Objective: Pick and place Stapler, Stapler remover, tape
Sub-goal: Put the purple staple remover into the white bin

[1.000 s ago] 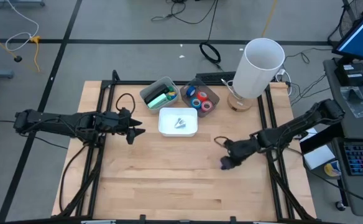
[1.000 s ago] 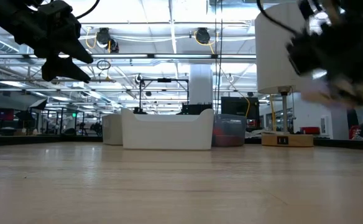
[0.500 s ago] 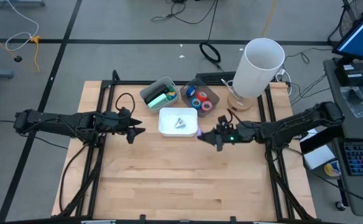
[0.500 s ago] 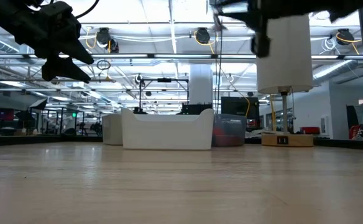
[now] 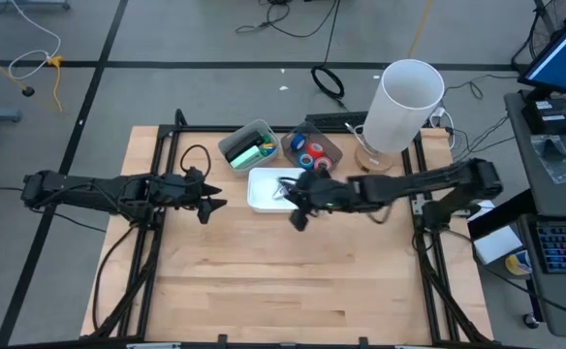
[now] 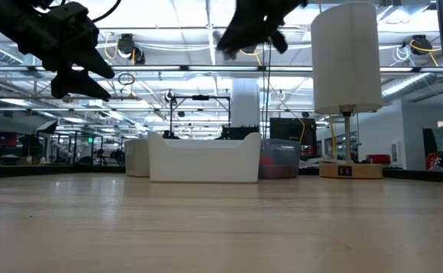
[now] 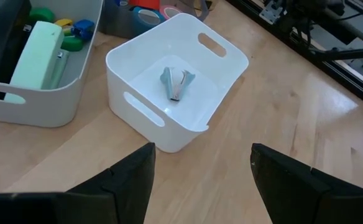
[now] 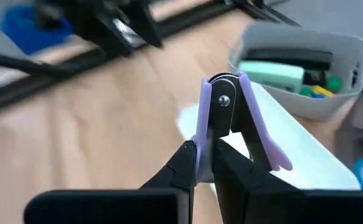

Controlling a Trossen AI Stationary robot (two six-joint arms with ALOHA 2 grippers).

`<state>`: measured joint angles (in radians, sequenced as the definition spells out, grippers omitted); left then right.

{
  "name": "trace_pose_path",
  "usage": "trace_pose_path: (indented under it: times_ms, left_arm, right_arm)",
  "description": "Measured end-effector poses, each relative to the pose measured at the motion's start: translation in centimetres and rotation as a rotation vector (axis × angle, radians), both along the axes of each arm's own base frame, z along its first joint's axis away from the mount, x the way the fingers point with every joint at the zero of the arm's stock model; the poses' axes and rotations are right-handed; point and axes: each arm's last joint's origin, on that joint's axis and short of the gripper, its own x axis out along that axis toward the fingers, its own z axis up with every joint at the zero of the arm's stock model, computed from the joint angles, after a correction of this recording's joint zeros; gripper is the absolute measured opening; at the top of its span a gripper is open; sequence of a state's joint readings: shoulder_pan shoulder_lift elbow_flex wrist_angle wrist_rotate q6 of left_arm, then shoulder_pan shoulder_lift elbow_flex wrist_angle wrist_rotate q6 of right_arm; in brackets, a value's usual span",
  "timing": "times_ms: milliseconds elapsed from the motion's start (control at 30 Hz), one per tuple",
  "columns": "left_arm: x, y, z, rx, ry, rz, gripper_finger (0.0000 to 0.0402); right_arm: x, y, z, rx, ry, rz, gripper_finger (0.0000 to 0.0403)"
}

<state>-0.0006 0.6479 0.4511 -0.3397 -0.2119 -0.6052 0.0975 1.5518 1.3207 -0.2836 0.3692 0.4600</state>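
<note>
White bin mid-counter, holding a grey stapler remover; grey bin and tape behind. Lavender stapler remover clamped in right end effector, above white bin's edge. Left end effector spread apart, hovering nearby.

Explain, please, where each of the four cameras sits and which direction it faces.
High view: above the table, looking down at a slant; both arms show.
Low view: at tabletop height, looking level at the white bin; both grippers hang above.
Left wrist view: on the left arm, facing the same bin, its fingers below.
Right wrist view: on the right arm; the right gripper holds a purple stapler remover.
All views share the bin.
</note>
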Motion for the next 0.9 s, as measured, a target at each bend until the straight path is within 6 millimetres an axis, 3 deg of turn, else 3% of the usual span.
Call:
trace_pose_path:
  times_ms: [167,467,900]
  left_arm:
    - [0.0,0.0,0.0,0.0,0.0,0.0,0.0262]
    - [0.0,0.0,0.0,0.004,0.001,-0.003,0.0262]
    - [0.0,0.0,0.0,0.024,0.005,-0.014,0.0262]
  right_arm:
    - [2.4,-2.5,-3.8,-0.001,0.205,-0.045,0.0029]
    - [3.7,-6.1,-8.8,0.148,0.383,-0.044,0.0029]
    - [3.6,-7.8,-9.6,0.229,0.411,-0.021,0.0029]
